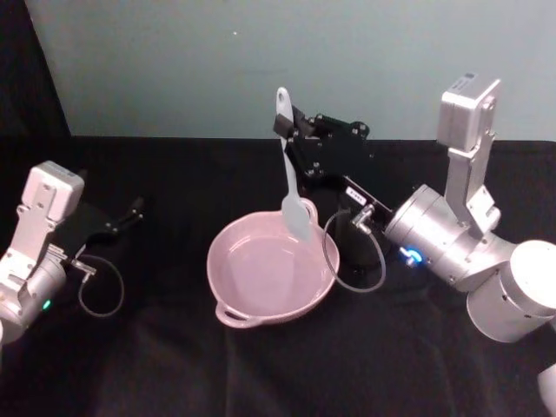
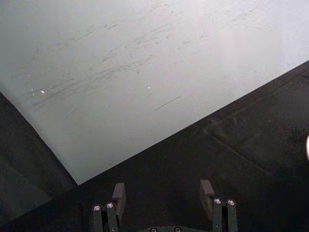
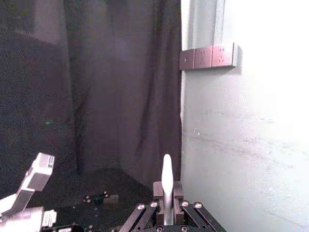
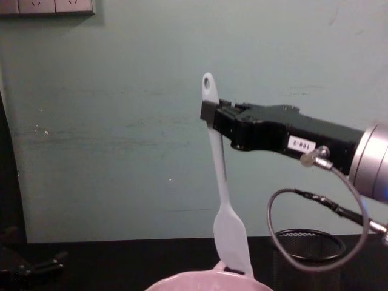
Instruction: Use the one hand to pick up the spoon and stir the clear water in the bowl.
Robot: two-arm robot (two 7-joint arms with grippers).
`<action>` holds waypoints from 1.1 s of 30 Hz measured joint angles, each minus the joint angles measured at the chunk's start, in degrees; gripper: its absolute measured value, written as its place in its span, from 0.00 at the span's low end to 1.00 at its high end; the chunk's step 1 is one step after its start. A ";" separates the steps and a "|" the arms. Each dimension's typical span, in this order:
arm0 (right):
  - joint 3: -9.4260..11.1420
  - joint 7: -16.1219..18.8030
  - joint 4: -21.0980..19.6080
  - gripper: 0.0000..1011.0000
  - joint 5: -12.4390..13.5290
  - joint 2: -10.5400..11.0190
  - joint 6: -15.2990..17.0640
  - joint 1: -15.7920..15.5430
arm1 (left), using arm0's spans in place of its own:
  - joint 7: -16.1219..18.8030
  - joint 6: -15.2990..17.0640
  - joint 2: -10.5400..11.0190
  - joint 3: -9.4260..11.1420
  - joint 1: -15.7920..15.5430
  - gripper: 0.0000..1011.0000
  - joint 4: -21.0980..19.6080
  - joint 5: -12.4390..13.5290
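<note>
Black cloth (image 1: 278, 373) beneath pink bowl (image 1: 252, 276); teal wall (image 1: 261, 61).

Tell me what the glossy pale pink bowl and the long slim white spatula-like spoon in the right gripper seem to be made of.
The pale pink bowl is likely glazed ceramic: it is glossy, with soft highlights on a thick, rounded rim. The long white spoon, clamped upright in the right gripper, is probably plastic or silicone: it is matt, with a thin, faintly translucent blade. Which of the two, I cannot tell.

Items counted: one spoon (image 1: 287, 169), one bowl (image 1: 212, 265), one wire-mesh cup (image 4: 306, 248) and one table (image 1: 174, 365). Two grippers were recorded, the left gripper (image 1: 133, 210) and the right gripper (image 1: 287, 132).
</note>
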 joint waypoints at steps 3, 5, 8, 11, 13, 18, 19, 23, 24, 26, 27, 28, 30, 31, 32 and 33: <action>0.31 -0.30 -0.70 0.11 0.24 0.13 0.21 0.13 | 0.00 0.00 0.00 0.00 0.00 1.00 0.00 0.00; 0.46 -0.47 -1.12 0.11 0.40 0.16 0.40 0.19 | 0.00 0.00 0.00 0.00 0.00 1.00 0.00 0.00; 0.64 -0.82 -1.63 0.11 0.45 0.23 0.56 0.30 | 0.00 0.00 0.00 0.00 0.00 1.00 0.00 0.00; 0.83 -1.13 -2.02 0.11 0.45 0.30 0.69 0.50 | 0.00 0.00 0.00 0.00 0.00 1.00 0.00 0.00; 0.98 -1.23 -2.14 0.11 0.48 0.33 0.71 0.63 | 0.00 0.00 0.00 0.00 0.00 1.00 0.00 0.00; 1.54 -1.36 -2.39 0.11 1.03 0.26 0.48 0.91 | 0.00 0.00 0.00 0.00 0.00 1.00 0.00 0.00; 1.61 -1.42 -2.48 0.11 1.03 0.28 0.48 0.93 | 0.00 0.00 0.00 0.00 0.00 1.00 0.00 0.00; 2.10 -1.94 -3.15 0.11 0.95 0.63 0.67 0.99 | 0.00 0.00 0.00 0.00 0.00 1.00 0.00 0.00; 2.22 -2.04 -3.28 0.11 0.95 0.72 0.72 0.99 | 0.00 0.00 0.00 0.00 0.00 1.00 0.00 0.00; 2.65 -2.15 -3.41 0.11 1.16 0.91 0.80 0.91 | 0.00 0.00 0.00 0.00 0.00 1.00 0.00 0.00; 2.83 -2.15 -3.43 0.11 1.29 0.97 0.81 0.89 | 0.00 0.00 0.00 0.00 0.00 1.00 0.00 0.00; 3.00 -2.16 -3.44 0.11 1.39 1.03 0.82 0.87 | 0.00 0.00 0.00 0.00 0.00 1.00 0.00 0.00; 3.48 -2.22 -3.46 0.11 1.66 1.21 0.82 0.83 | 0.00 0.00 0.00 0.00 0.00 1.00 0.00 0.00; 3.64 -2.25 -3.46 0.11 1.74 1.28 0.81 0.81 | 0.00 0.00 0.00 0.00 0.00 1.00 0.00 0.00; 3.94 -2.32 -3.44 0.11 1.85 1.39 0.80 0.78 | 0.00 0.00 0.00 0.00 0.00 1.00 0.00 0.00; 4.10 -2.35 -3.40 0.11 1.91 1.44 0.80 0.78 | 0.00 0.00 0.00 0.00 0.00 1.00 0.00 0.00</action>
